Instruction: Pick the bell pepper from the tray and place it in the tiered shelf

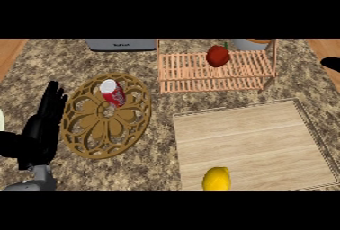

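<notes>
Head view: the red bell pepper (218, 55), green-stemmed, sits on the top tier of the pale wooden slatted tiered shelf (192, 67), touched by neither hand. Nearer the robot than the shelf lies the square light-wood tray (252, 134), carrying a yellow fruit (216, 179). Far left of the shelf the black left hand (43, 121) rests, fingers straight and apart. Right of the shelf only a sliver of the black right hand (331, 64) shows; its state cannot be told

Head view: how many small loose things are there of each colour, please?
Red: 2 (bell pepper on the tiered shelf, can on the round wooden stand)
Yellow: 1 (fruit on the tray)
Total: 3
</notes>
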`<state>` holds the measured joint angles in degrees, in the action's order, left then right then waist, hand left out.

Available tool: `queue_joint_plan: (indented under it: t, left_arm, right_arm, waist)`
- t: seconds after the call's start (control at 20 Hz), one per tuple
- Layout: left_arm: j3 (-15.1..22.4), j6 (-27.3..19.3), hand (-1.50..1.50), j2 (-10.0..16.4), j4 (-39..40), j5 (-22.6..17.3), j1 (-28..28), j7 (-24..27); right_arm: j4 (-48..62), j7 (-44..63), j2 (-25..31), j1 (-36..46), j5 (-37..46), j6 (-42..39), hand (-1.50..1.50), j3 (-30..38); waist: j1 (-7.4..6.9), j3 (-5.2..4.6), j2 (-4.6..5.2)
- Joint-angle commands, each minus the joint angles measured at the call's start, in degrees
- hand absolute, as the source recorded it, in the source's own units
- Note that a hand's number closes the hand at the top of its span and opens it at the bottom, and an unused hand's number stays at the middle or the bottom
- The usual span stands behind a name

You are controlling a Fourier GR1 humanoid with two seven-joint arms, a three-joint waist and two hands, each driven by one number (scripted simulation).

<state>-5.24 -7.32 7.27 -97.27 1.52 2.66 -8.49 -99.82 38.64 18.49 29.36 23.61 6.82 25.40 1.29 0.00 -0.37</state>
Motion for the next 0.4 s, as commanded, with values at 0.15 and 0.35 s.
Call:
queue_joint_plan:
  t: [0.15,0.35]
  left_arm:
    - [0.70,-0.64,0.00,0.65,-5.17,0.77,1.45,-6.90]
    - [1.95,-2.17,0.00,-1.73,0.17,3.06,3.73,-1.88]
  right_arm:
    - [-13.94,0.49,1.79,-13.14,-12.70,-7.21,-1.50,8.10]
    - [-11.58,-0.27,6.12,-12.99,-18.32,-9.97,-1.50,11.57]
  waist:
    - [-0.60,0.04,0.07]
    - [-0.90,0.00,0.29]
